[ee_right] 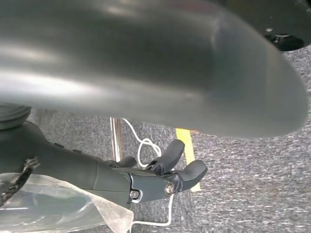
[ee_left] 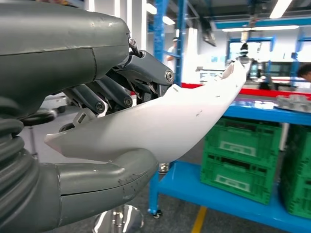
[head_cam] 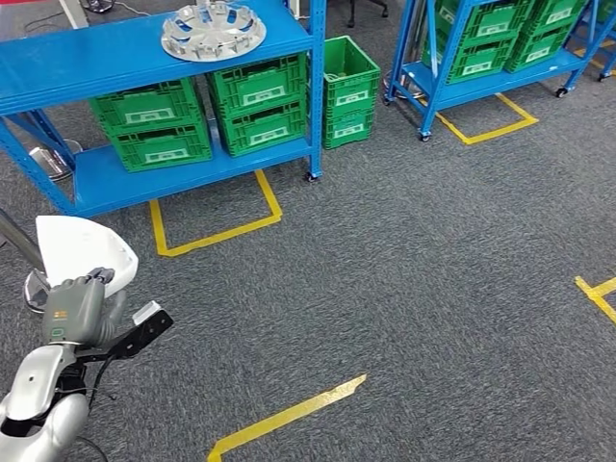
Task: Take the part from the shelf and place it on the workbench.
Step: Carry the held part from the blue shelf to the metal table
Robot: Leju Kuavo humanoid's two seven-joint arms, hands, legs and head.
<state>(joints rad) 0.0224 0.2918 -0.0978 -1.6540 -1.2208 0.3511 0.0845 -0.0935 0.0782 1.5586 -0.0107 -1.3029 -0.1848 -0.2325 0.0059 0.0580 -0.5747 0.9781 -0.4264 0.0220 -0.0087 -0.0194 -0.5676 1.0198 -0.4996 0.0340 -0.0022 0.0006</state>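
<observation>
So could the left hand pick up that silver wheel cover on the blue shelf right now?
Probably not: the left hand already grips the white part, and the wheel cover lies well beyond it on the shelf top.

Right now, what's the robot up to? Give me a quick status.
Left hand grips white part, off the shelf. Right hand hangs with fingers apart, holding nothing. Workbench not reached.

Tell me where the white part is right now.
The white part is at the lower left of the head view, held in the left hand over the grey carpet, in front of the blue shelf with the green crates.
</observation>
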